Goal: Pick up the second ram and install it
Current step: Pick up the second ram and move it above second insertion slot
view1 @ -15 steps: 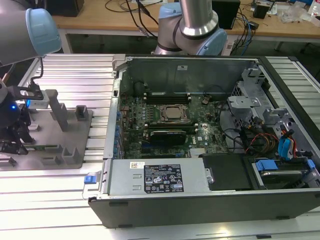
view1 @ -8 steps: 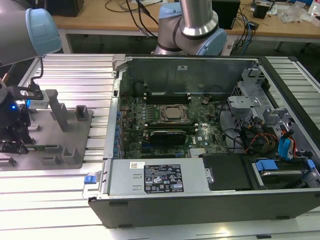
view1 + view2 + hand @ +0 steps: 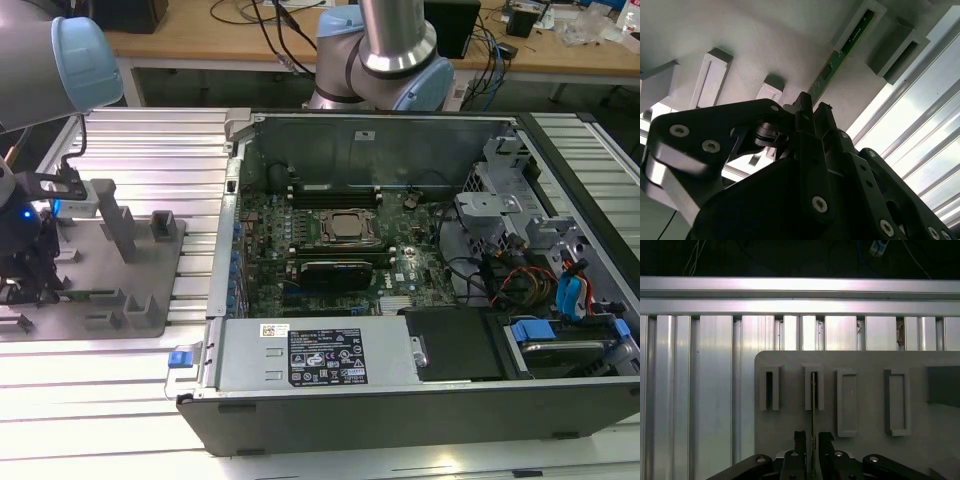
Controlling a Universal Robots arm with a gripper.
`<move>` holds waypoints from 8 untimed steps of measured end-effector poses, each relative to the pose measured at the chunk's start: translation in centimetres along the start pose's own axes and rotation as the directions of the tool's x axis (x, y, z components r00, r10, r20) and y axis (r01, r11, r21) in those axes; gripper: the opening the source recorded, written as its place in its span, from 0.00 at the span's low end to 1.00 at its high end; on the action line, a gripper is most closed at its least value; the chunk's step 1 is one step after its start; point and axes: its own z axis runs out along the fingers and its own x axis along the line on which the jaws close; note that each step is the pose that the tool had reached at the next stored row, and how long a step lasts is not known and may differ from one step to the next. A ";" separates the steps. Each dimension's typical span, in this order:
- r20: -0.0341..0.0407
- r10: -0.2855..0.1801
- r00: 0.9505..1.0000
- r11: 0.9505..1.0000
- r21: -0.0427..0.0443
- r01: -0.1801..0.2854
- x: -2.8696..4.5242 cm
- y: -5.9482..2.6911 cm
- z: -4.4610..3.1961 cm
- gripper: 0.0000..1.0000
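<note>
Where the grey fixture (image 3: 920, 450) lies on the slatted aluminium worktop (image 3: 700, 390), the second ram (image 3: 813, 405) stands on edge in one of its slots; the second wrist view shows it as a thin green stick. The hand (image 3: 812, 436) is set over one end of the ram, slightly open, with one finger on each side. A narrow dark gap separates each finger from the board in the first wrist view. The open computer case (image 3: 300, 355) sits well apart, toward the exterior view's right.
</note>
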 end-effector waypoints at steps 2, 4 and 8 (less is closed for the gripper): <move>0.000 0.000 1.000 1.000 0.000 0.000 0.00 0.00 0.00 0.22; 0.000 0.000 1.000 1.000 0.000 0.000 0.00 0.00 -0.04 0.22; 0.000 0.000 1.000 1.000 0.000 0.000 0.00 0.00 -0.09 0.22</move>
